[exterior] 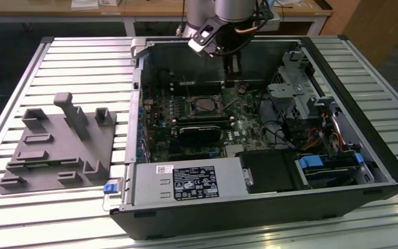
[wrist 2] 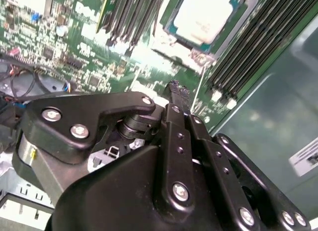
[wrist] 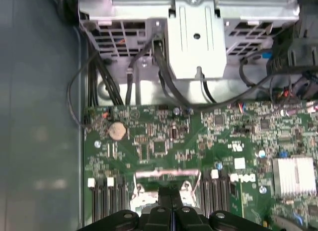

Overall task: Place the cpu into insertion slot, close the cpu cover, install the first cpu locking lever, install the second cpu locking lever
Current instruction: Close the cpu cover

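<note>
Exterior view: gripper [exterior: 232, 76] was down inside the open PC case [exterior: 365, 155], near its far wall and past the insertion slot [exterior: 204, 106]. Grey parts fixture [exterior: 54, 145] sat on the slatted table [exterior: 19, 72].

Second wrist view: cpu [wrist 2: 206, 17] lay flat in the socket, pale face up. Silvery cpu cover [wrist 2: 179, 48] looked to be framing it, so I'd call steps one and two done. Gripper [wrist 2: 174, 87] fingers were pressed together, nothing visible between them. A thin rod [wrist 2: 198, 89] ran just beside the tips, probably a locking lever. Latched or not: couldn't tell.

First wrist view: gripper [wrist: 171, 193] had its fingers together over the green motherboard [wrist: 149, 141], drive cage [wrist: 196, 37] beyond.
</note>
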You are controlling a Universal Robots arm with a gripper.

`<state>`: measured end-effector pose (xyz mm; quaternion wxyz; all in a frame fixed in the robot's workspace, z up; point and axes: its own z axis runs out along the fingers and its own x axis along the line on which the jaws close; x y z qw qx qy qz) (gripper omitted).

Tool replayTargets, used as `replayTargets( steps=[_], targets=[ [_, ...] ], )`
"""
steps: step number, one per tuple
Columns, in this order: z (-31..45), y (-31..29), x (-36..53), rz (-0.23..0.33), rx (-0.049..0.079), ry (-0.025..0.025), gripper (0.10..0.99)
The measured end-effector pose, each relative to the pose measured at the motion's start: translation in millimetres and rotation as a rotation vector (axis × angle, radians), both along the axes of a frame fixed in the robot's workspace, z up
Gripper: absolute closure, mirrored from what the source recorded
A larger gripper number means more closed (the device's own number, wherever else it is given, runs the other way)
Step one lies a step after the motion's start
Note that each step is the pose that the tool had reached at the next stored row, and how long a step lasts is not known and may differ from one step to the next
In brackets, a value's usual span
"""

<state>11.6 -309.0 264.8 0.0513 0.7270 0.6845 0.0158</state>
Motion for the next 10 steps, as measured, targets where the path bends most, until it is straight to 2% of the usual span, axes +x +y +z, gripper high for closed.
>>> replayTargets(
  steps=[6, 10],
  targets=[
    [-0.2, 0.0, 17.0, 0.000, 0.000, 0.0026, 0.980],
    [-0.7, 0.0, 29.4, 0.000, 0.000, 0.0066, 0.980]
  ],
)
